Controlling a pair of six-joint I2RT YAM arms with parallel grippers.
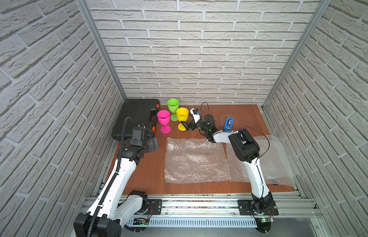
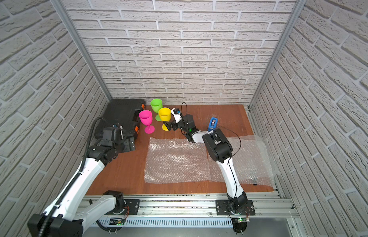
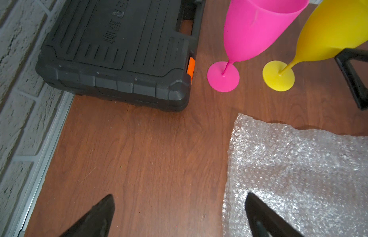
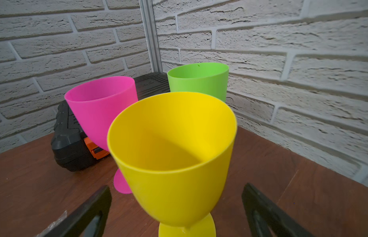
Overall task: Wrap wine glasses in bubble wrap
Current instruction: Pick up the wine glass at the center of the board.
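Three wine glasses stand upright at the back of the brown table: pink point(image 1: 163, 118), yellow point(image 1: 182, 115) and lime green point(image 1: 173, 105). My right gripper point(image 1: 186, 126) is open, low beside the yellow glass point(image 4: 173, 143). In the right wrist view its jaws point(image 4: 176, 186) stand either side of the bowl's lower part, apart from it. One bubble wrap sheet point(image 1: 196, 160) lies flat mid-table, and a second point(image 1: 277, 160) lies under the right arm. My left gripper point(image 1: 155, 145) hangs open and empty above the left edge of the bubble wrap point(image 3: 302, 174).
A black tool case point(image 1: 136, 117) with orange latches lies at the back left, next to the pink glass point(image 3: 257, 30). A blue tape dispenser point(image 1: 229, 123) stands behind the right arm. Brick walls close three sides, and a metal rail point(image 1: 199, 203) runs along the front.
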